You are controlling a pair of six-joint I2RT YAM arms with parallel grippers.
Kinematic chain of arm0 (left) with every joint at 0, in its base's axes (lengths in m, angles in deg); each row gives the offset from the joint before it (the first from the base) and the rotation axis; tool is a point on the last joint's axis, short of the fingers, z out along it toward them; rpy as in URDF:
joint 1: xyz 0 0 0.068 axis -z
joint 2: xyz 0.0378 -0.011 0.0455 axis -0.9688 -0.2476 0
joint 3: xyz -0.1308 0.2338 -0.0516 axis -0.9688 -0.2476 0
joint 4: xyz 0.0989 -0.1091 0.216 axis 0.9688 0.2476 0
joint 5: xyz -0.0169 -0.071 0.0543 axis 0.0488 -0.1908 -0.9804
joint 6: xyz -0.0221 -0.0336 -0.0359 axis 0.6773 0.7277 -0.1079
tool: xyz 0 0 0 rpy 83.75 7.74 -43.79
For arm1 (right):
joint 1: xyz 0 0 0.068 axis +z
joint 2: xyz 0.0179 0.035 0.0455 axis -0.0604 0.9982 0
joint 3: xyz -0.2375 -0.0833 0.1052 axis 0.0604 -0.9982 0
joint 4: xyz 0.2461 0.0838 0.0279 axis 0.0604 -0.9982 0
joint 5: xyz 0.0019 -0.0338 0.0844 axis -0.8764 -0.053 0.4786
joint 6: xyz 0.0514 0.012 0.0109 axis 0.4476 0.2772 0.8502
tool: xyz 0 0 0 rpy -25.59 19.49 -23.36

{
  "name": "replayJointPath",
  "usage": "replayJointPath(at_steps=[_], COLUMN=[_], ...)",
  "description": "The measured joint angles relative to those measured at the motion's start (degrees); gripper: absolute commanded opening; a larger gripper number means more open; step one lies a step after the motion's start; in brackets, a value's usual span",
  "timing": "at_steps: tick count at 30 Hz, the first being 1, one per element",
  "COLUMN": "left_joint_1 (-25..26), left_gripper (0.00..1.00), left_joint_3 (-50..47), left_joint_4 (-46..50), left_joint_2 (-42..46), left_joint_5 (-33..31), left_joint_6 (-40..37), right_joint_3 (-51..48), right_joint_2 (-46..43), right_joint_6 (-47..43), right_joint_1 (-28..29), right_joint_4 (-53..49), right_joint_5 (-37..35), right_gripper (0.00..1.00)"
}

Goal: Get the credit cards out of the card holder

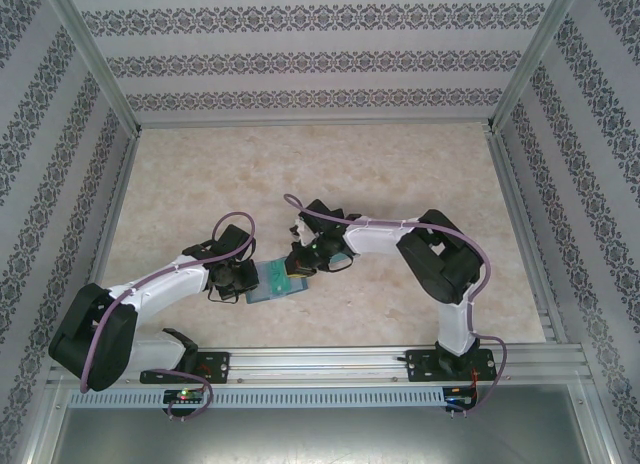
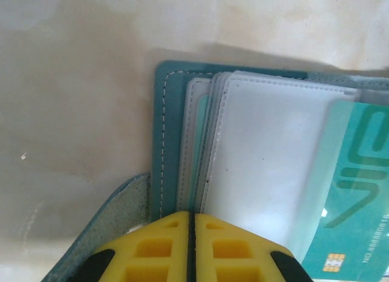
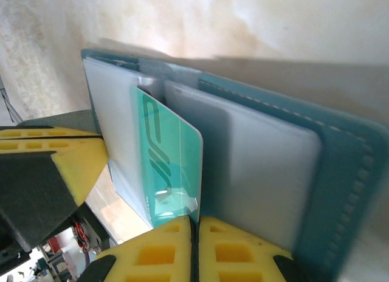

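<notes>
The marble-patterned table point(image 1: 400, 164) carried the open teal card holder point(image 1: 258, 292) close to its near edge, a little left of centre. The left gripper point(image 2: 191, 220) was clamped on the holder's edge. The right gripper point(image 3: 196, 224) pinched one corner of a green credit card point(image 3: 170, 160), which stood partly out of its clear sleeve point(image 3: 121, 130).

Teal credit card point(image 2: 355, 191) is cut off by the frame edge; card holder point(image 1: 265, 284) lies partly hidden beneath the right gripper point(image 1: 302, 261)
</notes>
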Motion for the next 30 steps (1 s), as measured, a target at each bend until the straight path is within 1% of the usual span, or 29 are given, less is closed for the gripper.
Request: replayJointPath(at_steps=[10,16,20,25,28,30], left_joint_1=[0.0,0.0,0.0,0.0,0.0,0.0], left_gripper=[0.0,0.0,0.06,0.15,0.23,0.3], left_joint_3=[-0.13,-0.13,-0.11,2.78,5.4,7.06], left_joint_4=[-0.13,0.15,1.77,4.2,4.37,4.42], left_joint_2=[0.24,0.57,1.05,1.68,2.21,2.51], left_joint_5=[0.0,-0.24,-0.72,-1.33,-1.55,-1.77], left_joint_6=[0.0,-0.02,-0.04,-0.5,-0.9,-1.27], right_joint_3=[-0.39,0.42,4.15,11.61,15.91,18.38], right_joint_2=[-4.72,-7.87,-10.56,-13.51,-14.88,-15.41], right_joint_6=[-2.27,-4.31,-7.17,-14.67,-20.63,-25.81], right_joint_1=[-0.17,-0.17,-0.17,-0.42,-0.46,-0.74], right_joint_4=[-4.63,-9.94,-15.37,-24.3,-30.36,-34.56], right_joint_5=[-1.7,-3.76,-5.25,-9.31,-13.09,-16.17], right_gripper=[0.02,0.01,0.0,0.0,0.0,0.0])
